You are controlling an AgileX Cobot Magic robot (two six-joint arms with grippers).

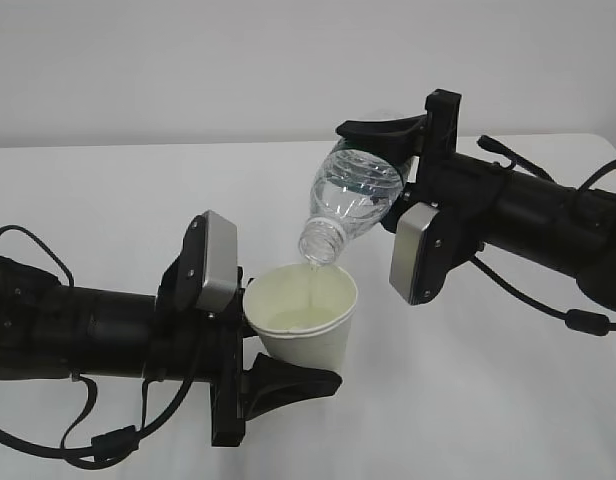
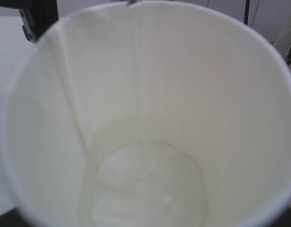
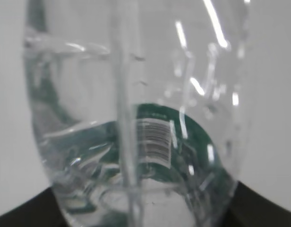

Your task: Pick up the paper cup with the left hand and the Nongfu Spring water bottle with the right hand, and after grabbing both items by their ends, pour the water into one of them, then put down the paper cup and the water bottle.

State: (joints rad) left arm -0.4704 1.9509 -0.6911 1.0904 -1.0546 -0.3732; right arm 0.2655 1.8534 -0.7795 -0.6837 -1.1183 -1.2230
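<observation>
From the side, the right gripper [image 1: 393, 165] gripped the tilted Nongfu Spring water bottle [image 1: 350, 200] over the paper cup [image 1: 303, 318], which the left gripper [image 1: 250, 340] clasped. The left wrist view showed water [image 2: 148, 189] pooled inside; beneath lay a white table [image 1: 108, 190].

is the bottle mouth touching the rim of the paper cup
Apart. The exterior view shows the bottle mouth tilted down above the paper cup, with a gap to the rim bridged only by a thin stream of water.
</observation>
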